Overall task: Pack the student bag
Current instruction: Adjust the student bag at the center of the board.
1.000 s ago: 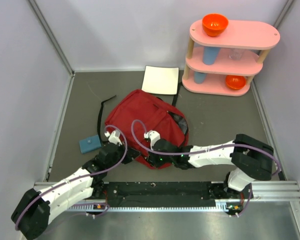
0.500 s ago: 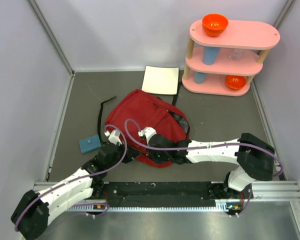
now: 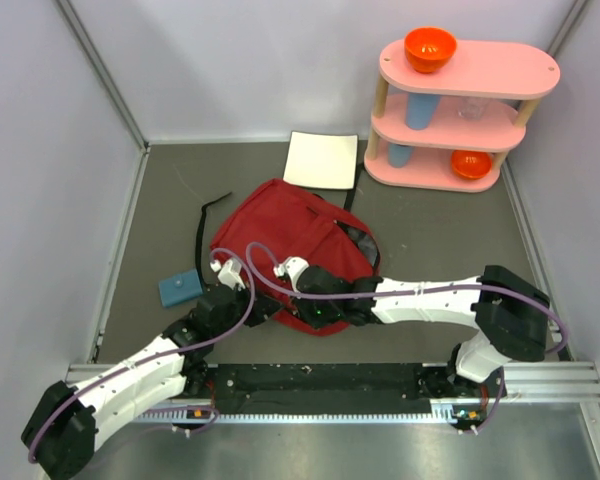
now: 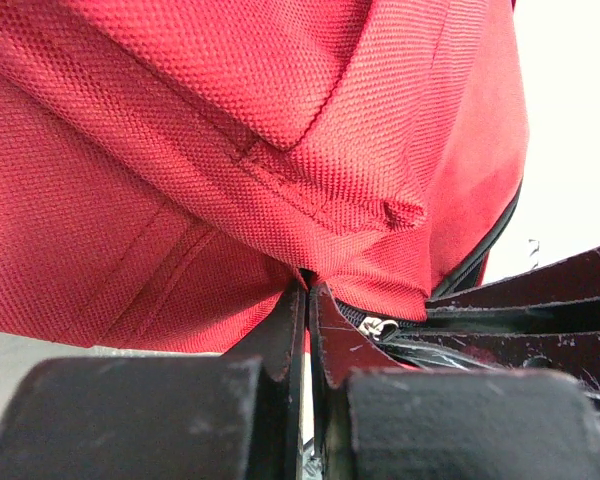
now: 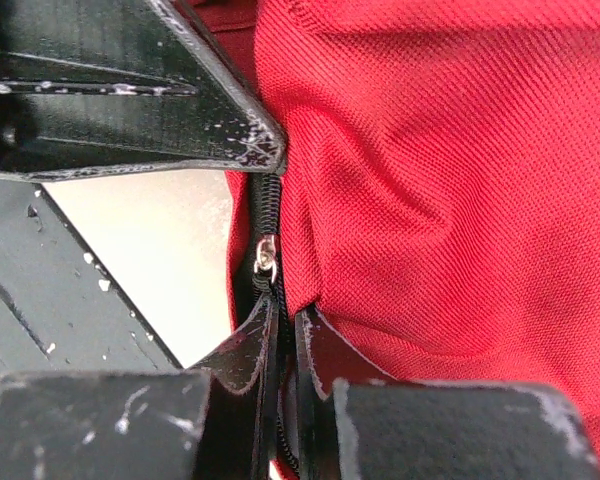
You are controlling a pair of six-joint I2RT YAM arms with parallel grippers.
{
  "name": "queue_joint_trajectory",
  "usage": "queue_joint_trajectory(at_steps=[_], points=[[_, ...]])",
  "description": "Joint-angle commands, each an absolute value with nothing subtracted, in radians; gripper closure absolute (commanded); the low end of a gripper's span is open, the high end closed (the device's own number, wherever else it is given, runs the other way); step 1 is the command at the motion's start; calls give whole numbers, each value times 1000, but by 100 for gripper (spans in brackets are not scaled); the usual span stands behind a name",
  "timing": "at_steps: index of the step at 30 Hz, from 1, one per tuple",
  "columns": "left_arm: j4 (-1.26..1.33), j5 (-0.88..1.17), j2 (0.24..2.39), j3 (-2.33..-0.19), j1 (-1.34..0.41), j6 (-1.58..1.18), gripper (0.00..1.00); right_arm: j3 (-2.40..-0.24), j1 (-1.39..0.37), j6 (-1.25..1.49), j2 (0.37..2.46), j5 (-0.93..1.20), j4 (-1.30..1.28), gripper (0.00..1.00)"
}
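Student bag (image 3: 290, 228): flat at worktop (image 3: 430, 230) centre, near edge toward arm bases.
Zipper (image 5: 265, 258): slider at that near edge.
Step, judged: opening main compartment before packing.
Left fingers (image 4: 280, 330): pinched tight on red fabric fold beside zipper line, apparently bracing.
Right fingers (image 5: 242, 345): closed narrow on zipper just below slider.
Next, judged: drawing slider along track against left hold, without dragging bag.
From top only: white sheet (image 3: 321, 160) and blue pad (image 3: 181, 289), both outside bag.
From wrists only: pinch points, slider.
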State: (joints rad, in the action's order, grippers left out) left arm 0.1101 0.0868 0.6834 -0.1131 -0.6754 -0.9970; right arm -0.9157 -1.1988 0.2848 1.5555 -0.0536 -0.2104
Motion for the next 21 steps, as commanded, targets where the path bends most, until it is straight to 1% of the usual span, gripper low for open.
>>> queue_joint_trajectory(at_steps=[1, 4, 5, 7, 8, 10, 12, 13, 16, 21], points=[[55, -38, 684, -114, -658, -945, 100, -888, -1193, 401, 1512, -133, -307, 100], [64, -38, 669, -109, -658, -939, 100, -862, -1192, 501, 1491, -216, -299, 100], [72, -31, 666, -106, -658, -934, 100, -853, -1190, 515, 1479, -215, -292, 84], [109, -20, 654, -91, -658, -922, 100, -841, -1180, 557, 1468, -213, -281, 73], [126, -5, 649, -84, -658, -919, 100, -836, -1180, 566, 1462, -210, -273, 65], [187, 26, 647, -65, -658, -907, 100, -819, -1177, 600, 1436, -192, -246, 54], [224, 60, 652, -54, -657, -893, 100, -795, -1177, 629, 1410, -163, -220, 53], [250, 72, 658, -49, -658, -890, 100, -782, -1177, 638, 1402, -140, -166, 53], [290, 109, 663, -38, -658, -876, 100, -752, -1178, 663, 1414, -78, -108, 53], [345, 140, 667, -31, -658, -871, 100, -752, -1190, 669, 1470, 24, -32, 59]])
